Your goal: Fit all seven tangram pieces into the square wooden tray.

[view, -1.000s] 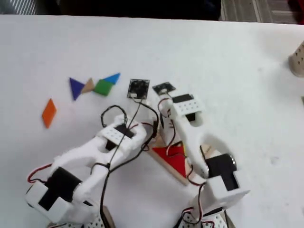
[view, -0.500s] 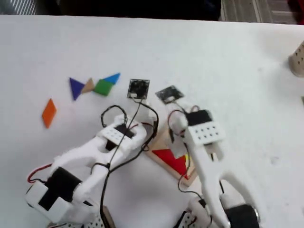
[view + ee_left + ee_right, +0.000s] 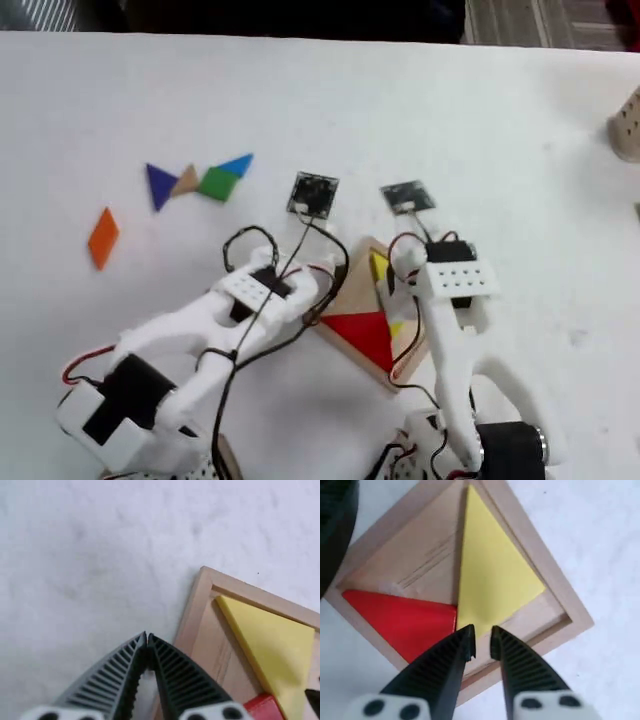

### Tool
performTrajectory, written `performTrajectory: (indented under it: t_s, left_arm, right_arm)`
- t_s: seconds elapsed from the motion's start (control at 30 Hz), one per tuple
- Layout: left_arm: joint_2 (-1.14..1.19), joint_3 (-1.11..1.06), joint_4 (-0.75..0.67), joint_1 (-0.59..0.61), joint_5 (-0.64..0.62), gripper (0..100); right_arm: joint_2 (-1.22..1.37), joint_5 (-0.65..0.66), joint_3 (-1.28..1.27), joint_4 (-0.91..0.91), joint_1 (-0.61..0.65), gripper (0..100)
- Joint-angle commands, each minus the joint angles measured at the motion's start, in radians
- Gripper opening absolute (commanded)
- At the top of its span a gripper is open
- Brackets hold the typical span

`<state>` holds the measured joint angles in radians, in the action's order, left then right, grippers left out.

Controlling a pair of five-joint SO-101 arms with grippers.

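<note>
First, right pincer [image 3: 481,635]: jaws a narrow gap apart, nothing between them, hanging over the tray's near corner.
Left pincer [image 3: 148,641]: closed and empty, tips just outside the tray's rim, close above the bare desk.
Tray [image 3: 562,594]: square wooden frame, right under the right pincer and just beside the left one. It looks stiff and heavy enough to stay put unless knocked.
Yellow triangle [image 3: 492,575]: flat in the tray, just beyond the right pincer's tips.
Red triangle [image 3: 405,620]: also seated, touching the yellow one along an edge.
Loose pieces: purple triangle [image 3: 158,183], tan triangle [image 3: 186,181], green square [image 3: 217,184] and blue triangle [image 3: 238,164] lie in a cluster, touching or nearly so. The orange parallelogram [image 3: 103,237] lies apart from them. All are well away from both pincers, on the left pincer's side.
Handling: likely thin, light, rigid and smooth — prone to skate when pushed. Pinch across two opposite edges with the tips down on the desk. In the cluster, a grab may nudge the neighbours.
Desk [image 3: 450,120]: white, matte, faintly mottled.
Room: a dark band beyond the desk's far edge — too dim to read.
</note>
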<state>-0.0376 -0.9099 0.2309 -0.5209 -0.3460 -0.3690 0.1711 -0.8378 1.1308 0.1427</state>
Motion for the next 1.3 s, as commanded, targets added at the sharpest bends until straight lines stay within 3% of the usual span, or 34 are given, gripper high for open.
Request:
performTrajectory:
  t_s: [0.0, 0.1, 0.37, 0.6, 1.03, 1.27]
  left_arm:
    - [-0.054, 0.041, -0.014, -0.018, 0.021, 2]
    - [-0.054, 0.041, -0.014, -0.015, 0.021, 4]
    - [-0.143, 0.021, 0.114, -0.021, -0.006, 25]
    - [-0.232, -0.075, 0.063, -0.068, 0.041, 26]
    - [-0.242, -0.086, 0.072, -0.088, 0.064, 26]
    - [-0.242, -0.086, 0.072, -0.090, 0.064, 26]
  right_arm:
    - [-0.002, -0.117, 0.054, -0.018, 0.010, 25.2]
    - [-0.002, -0.153, 0.051, -0.018, 0.082, 34.8]
    - [0.073, -0.264, 0.017, -0.170, 0.113, 33.4]
    - [0.277, -0.198, 0.114, -0.189, 0.062, 32.8]
    - [0.515, -0.192, 0.345, -0.039, 0.054, 3.7]
    - [0.489, -0.149, 0.347, -0.050, 0.059, 2.6]
